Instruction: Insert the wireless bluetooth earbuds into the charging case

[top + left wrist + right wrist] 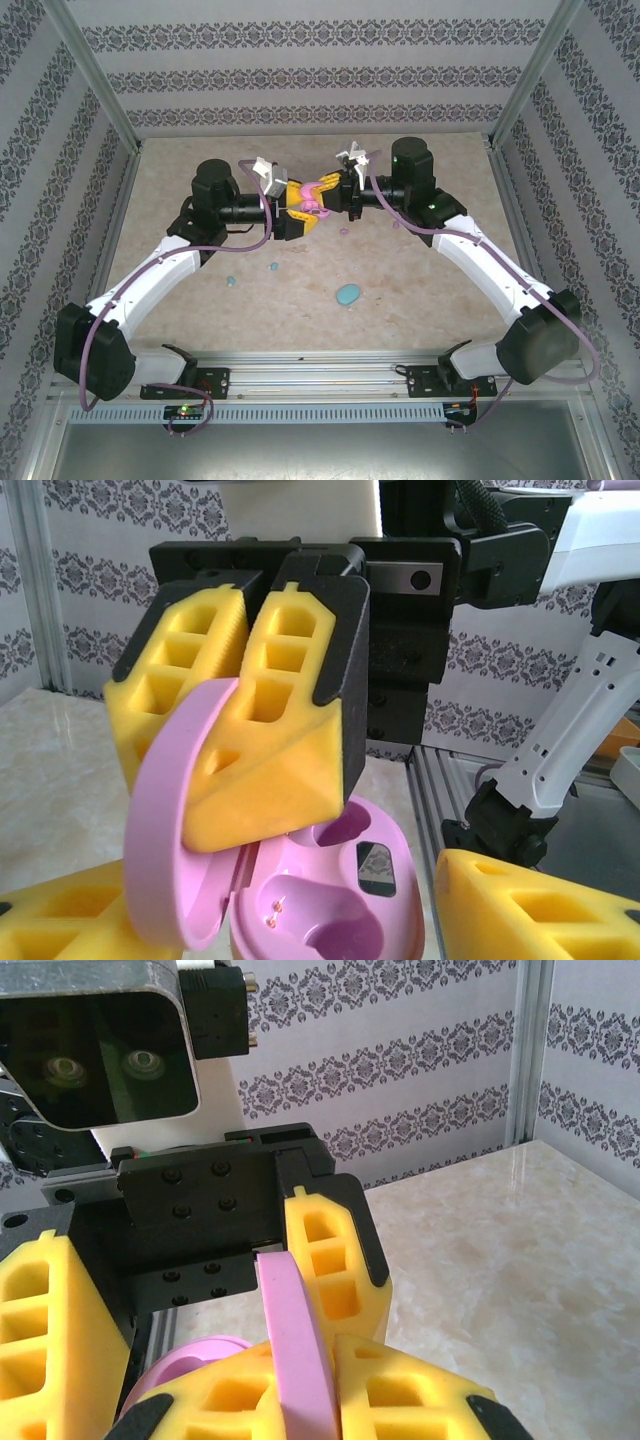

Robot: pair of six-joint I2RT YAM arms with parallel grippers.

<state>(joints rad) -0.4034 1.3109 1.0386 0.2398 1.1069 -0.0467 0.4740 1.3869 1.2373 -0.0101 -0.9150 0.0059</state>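
The pink charging case [318,203] hangs open above the middle of the table, between both grippers. My right gripper [328,190] is shut on its raised lid [295,1350], which is pinched between the yellow pads [420,1390]. My left gripper [300,925] straddles the case's base [340,900], with a thin gap showing at its right finger [540,900]. Both sockets in the base are empty. Two light-blue earbuds [231,281] [271,267] lie on the table near the left arm. A tiny pink earbud [345,231] lies under the grippers.
A light-blue oval case [348,294] lies shut on the table in front of the grippers. Patterned walls and metal posts enclose the marble-look table [440,300]. A metal rail [320,365] runs along the near edge by the arm bases.
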